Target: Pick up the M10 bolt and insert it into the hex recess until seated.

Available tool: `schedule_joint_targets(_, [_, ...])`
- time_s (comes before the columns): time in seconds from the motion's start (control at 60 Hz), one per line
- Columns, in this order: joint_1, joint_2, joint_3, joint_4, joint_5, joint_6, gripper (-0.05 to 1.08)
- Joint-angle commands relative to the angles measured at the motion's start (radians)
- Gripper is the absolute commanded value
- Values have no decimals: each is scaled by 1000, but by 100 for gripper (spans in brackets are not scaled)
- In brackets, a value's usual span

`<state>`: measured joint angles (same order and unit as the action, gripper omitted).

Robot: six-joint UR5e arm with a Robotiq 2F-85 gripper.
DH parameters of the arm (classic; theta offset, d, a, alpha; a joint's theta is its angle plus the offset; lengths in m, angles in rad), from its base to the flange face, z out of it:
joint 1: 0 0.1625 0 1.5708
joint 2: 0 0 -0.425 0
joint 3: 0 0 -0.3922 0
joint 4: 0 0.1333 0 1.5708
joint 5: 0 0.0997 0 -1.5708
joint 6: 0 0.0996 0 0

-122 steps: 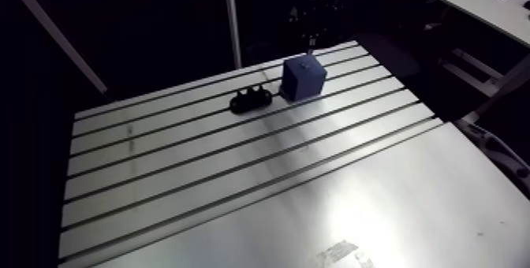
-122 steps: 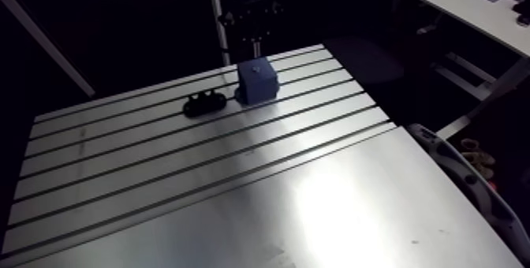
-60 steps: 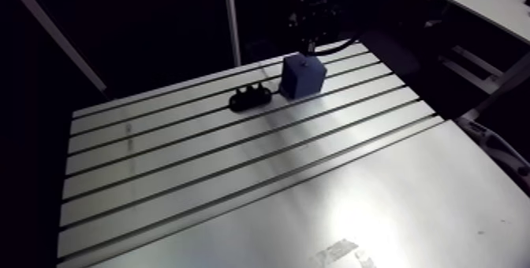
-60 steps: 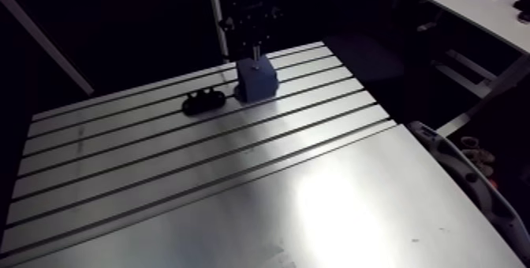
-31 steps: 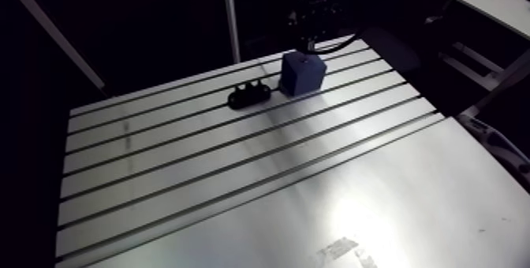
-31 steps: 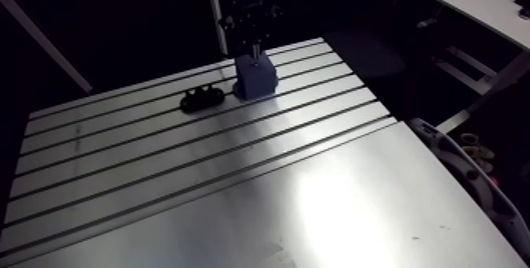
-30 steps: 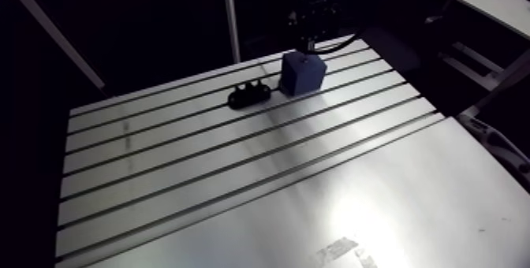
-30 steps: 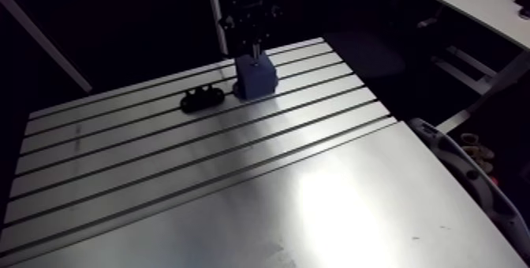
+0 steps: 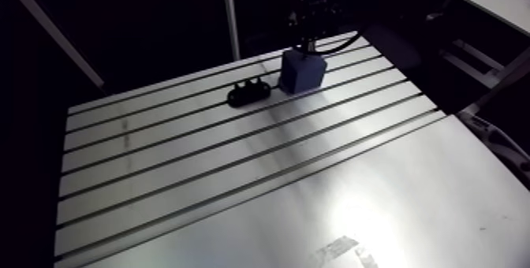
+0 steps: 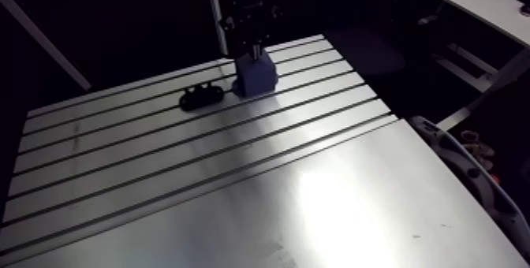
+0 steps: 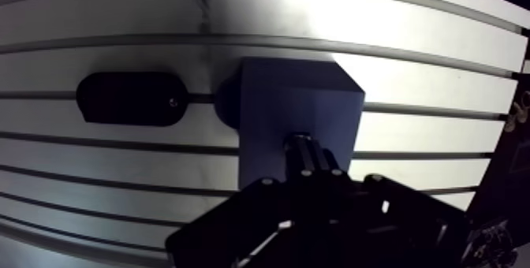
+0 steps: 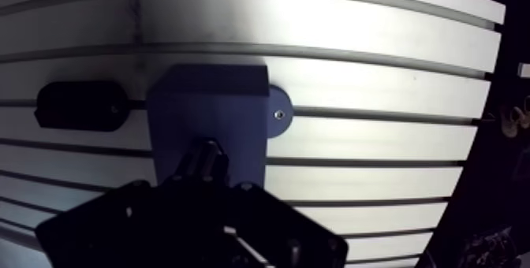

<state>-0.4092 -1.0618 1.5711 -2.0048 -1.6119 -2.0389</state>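
A blue block [image 11: 272, 102] stands on the slotted table [image 9: 197, 176] near its far edge, also visible as the blue block [image 9: 302, 72] in the arm view. My gripper [image 11: 304, 151] hangs straight over the block's top face, its dark fingers drawn together on a short dark bolt [image 11: 300, 139] whose tip meets the block's top. The recess itself is hidden under the bolt and fingers. In the arm view the gripper [image 9: 312, 41] shows only as a dark mass right above the block.
A black oblong holder [image 9: 249, 92] lies beside the block on the same slot row. A round blue foot with a screw [image 12: 278, 114] sticks out of the block's base. A slanted post [image 9: 230, 15] rises behind the table. A smooth plate [image 9: 378, 208] covers the near right.
The gripper has come down from above the block until the bolt reaches its top face. The arm view has shifted slightly with the arm; block and holder stay put.
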Motion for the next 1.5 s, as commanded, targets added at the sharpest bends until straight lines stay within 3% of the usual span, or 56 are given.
schedule_joint_targets(0.017, [1, 3, 0, -1, 2, -1, 107])
schedule_joint_targets(1.5, [3, 4, 5, -1, 0, -1, 107])
